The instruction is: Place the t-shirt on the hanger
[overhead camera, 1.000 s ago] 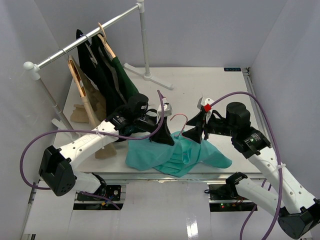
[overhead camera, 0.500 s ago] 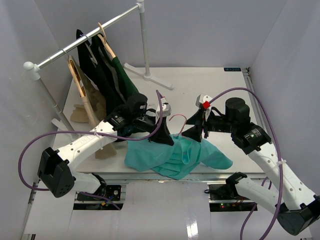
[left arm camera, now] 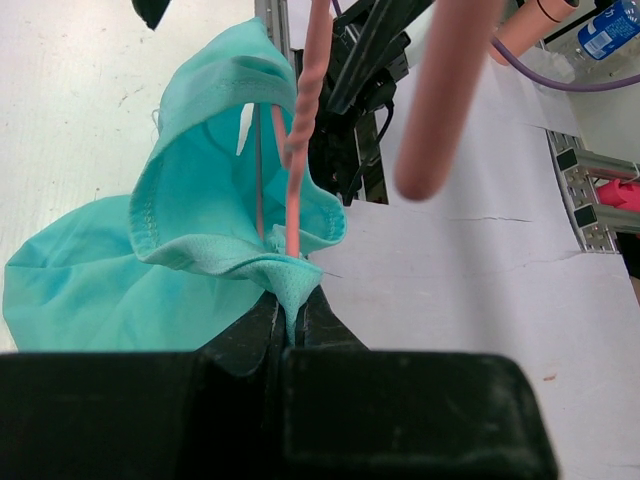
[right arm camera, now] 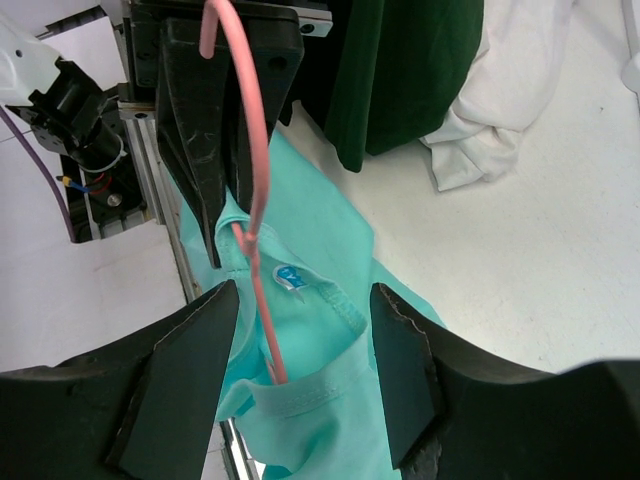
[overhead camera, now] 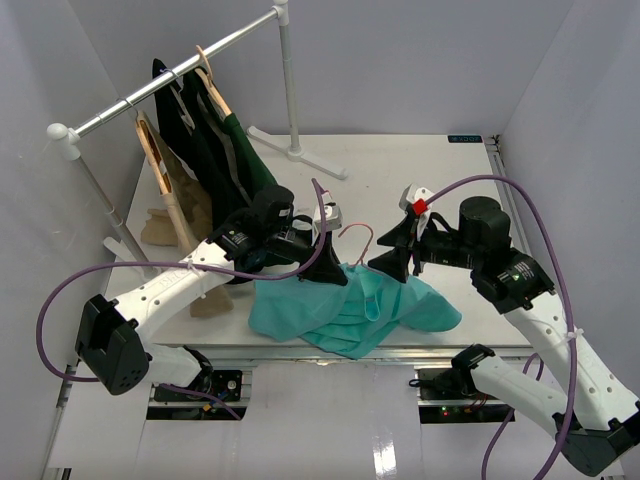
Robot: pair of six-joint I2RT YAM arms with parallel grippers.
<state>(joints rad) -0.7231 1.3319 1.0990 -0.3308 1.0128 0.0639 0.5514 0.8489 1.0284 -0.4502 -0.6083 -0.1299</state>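
Observation:
The teal t-shirt (overhead camera: 345, 312) lies bunched at the table's front edge, with its collar lifted. The pink wire hanger (overhead camera: 357, 233) stands in the neck opening, its hook above the fabric. My left gripper (overhead camera: 327, 268) is shut on a fold of the collar; in the left wrist view the t-shirt (left arm camera: 120, 290) is pinched in the gripper (left arm camera: 292, 305) beside the hanger's twisted stem (left arm camera: 301, 130). My right gripper (overhead camera: 396, 262) is open just right of the collar; in the right wrist view the gripper (right arm camera: 303, 290) straddles the collar (right arm camera: 330, 390) and the hanger wire (right arm camera: 252, 170) without touching them.
A clothes rack (overhead camera: 170, 82) stands at the back left, with wooden hangers carrying dark green garments (overhead camera: 235, 150) and a tan one (overhead camera: 185, 212). Its far post (overhead camera: 291, 90) stands mid-back. A white cloth (right arm camera: 500, 100) lies by the dark green garment (right arm camera: 400, 70).

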